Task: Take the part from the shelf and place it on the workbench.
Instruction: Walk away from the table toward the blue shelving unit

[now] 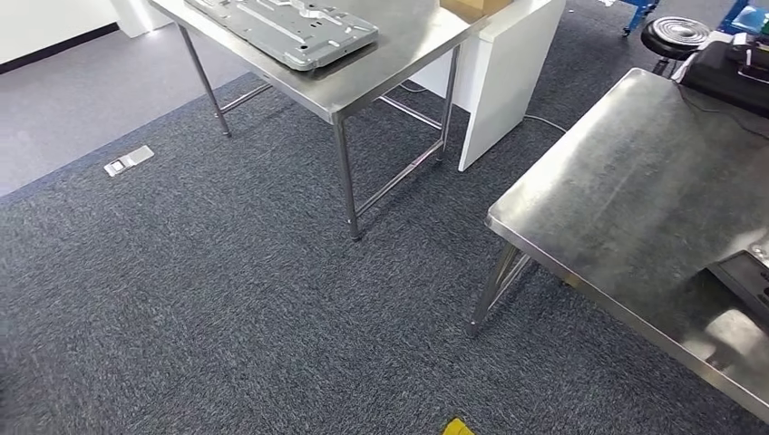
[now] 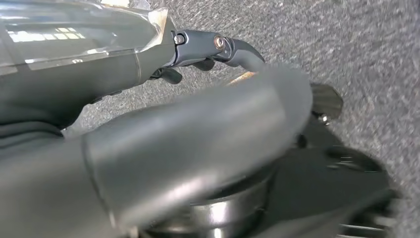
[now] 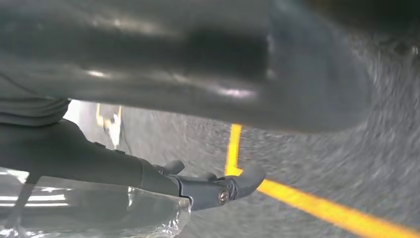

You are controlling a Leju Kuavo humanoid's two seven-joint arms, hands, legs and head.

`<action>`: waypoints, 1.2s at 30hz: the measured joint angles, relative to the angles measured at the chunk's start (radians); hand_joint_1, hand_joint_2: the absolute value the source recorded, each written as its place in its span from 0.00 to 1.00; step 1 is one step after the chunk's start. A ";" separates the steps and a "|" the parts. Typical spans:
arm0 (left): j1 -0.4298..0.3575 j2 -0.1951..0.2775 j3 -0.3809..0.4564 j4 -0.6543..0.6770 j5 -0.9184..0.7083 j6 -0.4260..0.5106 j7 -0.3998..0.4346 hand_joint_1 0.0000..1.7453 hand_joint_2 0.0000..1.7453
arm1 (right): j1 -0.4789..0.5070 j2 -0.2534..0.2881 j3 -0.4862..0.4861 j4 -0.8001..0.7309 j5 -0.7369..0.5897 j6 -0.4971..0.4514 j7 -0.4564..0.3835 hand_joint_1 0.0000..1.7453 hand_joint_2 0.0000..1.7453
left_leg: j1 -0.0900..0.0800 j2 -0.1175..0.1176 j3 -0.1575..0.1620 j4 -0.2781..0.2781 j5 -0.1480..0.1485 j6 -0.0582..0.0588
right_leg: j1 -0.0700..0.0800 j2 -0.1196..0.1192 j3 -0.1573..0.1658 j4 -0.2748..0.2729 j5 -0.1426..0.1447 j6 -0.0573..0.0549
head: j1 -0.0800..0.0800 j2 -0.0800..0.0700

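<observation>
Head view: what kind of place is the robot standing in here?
Probably a workshop or robot test lab. Two bare stainless-steel workbenches stand on dark grey carpet; the farther workbench carries a flat grey stamped metal part. The right wrist view shows a yellow line marked on the floor.

Brushed steel workbench; matt grey metal part; rough carpet

My left hand hangs low over the floor, dark fingers loosely extended, holding nothing. My right hand hangs likewise, fingers stretched out and apart, empty.
</observation>
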 joint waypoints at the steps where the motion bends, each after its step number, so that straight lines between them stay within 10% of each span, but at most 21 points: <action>1: 0.000 0.002 -0.015 0.000 -0.007 -0.005 0.008 0.00 1.00 | 0.001 0.005 0.010 0.002 0.013 0.004 -0.005 0.00 0.00 | 0.000 0.002 -0.009 0.020 0.000 0.000 | 0.001 -0.013 -0.001 0.000 -0.001 -0.002 | 0.000 0.000; 7: -0.004 0.004 -0.076 -0.001 -0.035 -0.017 0.040 0.00 1.00 | -0.011 0.009 0.043 0.010 0.034 0.045 -0.027 0.00 0.00 | -0.010 0.081 0.149 -0.252 0.102 0.024 | 0.011 -0.078 0.019 -0.002 -0.019 0.010 | 0.001 0.000; 10: -0.002 0.010 -0.094 0.000 -0.042 -0.048 0.032 0.00 1.00 | -0.017 0.007 0.047 0.011 0.031 0.064 -0.001 0.00 0.00 | -0.013 0.044 0.151 -0.264 0.112 0.043 | 0.008 -0.098 0.031 -0.005 -0.026 0.026 | 0.002 0.000; 14: 0.001 0.020 -0.116 0.000 -0.057 -0.079 0.031 0.00 1.00 | -0.018 0.002 0.047 0.016 0.019 0.092 0.054 0.00 0.00 | -0.006 -0.005 0.154 -0.283 0.133 0.064 | 0.001 0.014 -0.053 0.185 -0.126 0.018 | 0.004 0.000; 16: 0.001 0.022 -0.125 0.001 -0.061 -0.088 0.033 0.00 1.00 | -0.022 0.003 0.047 0.017 0.017 0.096 0.069 0.00 0.00 | -0.007 -0.034 0.153 -0.282 0.133 0.064 | 0.000 0.027 -0.098 0.280 -0.153 0.024 | 0.004 0.000; 20: 0.001 0.025 -0.140 0.002 -0.070 -0.096 0.037 0.00 1.00 | -0.025 0.003 0.048 0.019 0.016 0.099 0.089 0.00 0.00 | -0.009 -0.097 0.153 -0.273 0.131 0.056 | -0.015 0.077 -0.029 0.100 -0.052 0.062 | 0.004 0.000; 22: -0.001 0.026 -0.147 0.002 -0.076 -0.098 0.038 0.00 1.00 | -0.023 0.003 0.047 0.021 0.012 0.100 0.095 0.00 0.00 | -0.011 -0.124 0.144 -0.264 0.127 0.042 | -0.019 0.117 -0.003 0.019 -0.020 0.055 | 0.003 0.000; 24: -0.001 0.027 -0.155 0.002 -0.080 -0.095 0.033 0.00 1.00 | -0.021 0.001 0.045 0.022 0.005 0.102 0.098 0.00 0.00 | -0.008 -0.146 0.137 -0.263 0.128 0.027 | -0.015 0.107 0.001 0.011 -0.017 0.033 | 0.002 0.000; 29: -0.001 0.030 -0.165 0.003 -0.081 -0.081 0.003 0.00 1.00 | -0.011 -0.005 0.035 0.022 -0.002 0.095 0.106 0.00 0.00 | -0.008 -0.016 0.052 -0.089 0.026 0.008 | -0.007 0.039 0.010 0.002 -0.009 0.003 | -0.004 0.000; 32: -0.002 0.030 -0.168 0.003 -0.081 -0.056 -0.019 0.00 1.00 | -0.006 -0.005 0.030 0.023 -0.002 0.079 0.115 0.00 0.00 | -0.006 0.000 -0.002 0.024 -0.007 0.004 | -0.002 -0.011 0.010 0.003 -0.014 -0.004 | -0.004 0.000; 36: -0.001 0.030 -0.165 0.003 -0.047 -0.024 -0.034 0.00 1.00 | -0.010 -0.005 0.029 0.024 0.018 0.072 0.121 0.00 0.00 | -0.005 0.056 0.127 -0.198 0.087 0.011 | 0.004 -0.057 0.020 0.002 -0.027 0.002 | -0.003 0.000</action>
